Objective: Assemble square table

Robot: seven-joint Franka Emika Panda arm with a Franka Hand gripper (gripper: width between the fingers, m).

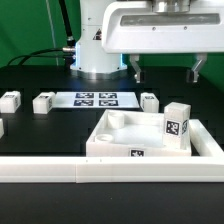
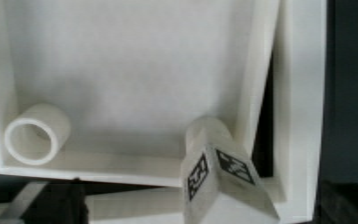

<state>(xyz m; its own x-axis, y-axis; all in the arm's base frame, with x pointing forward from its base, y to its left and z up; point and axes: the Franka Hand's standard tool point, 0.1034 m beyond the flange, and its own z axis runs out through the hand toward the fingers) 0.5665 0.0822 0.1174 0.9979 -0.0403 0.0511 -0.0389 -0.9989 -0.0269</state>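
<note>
1. Exterior view: the fingers (image 1: 135, 70) hung spread wide and empty above the tabletop (image 1: 110, 148), well clear of it. The tabletop lay on the black surface (image 1: 40, 130), just behind the border rail (image 1: 60, 170). One leg block (image 1: 178, 127) stood upright inside the tabletop's corner toward the exterior view's right.
2. Wrist view: the tabletop's (image 2: 140, 70) raised rim enclosed a round socket (image 2: 37, 135) and the tagged leg block (image 2: 220, 172), close beside the rim.
</note>
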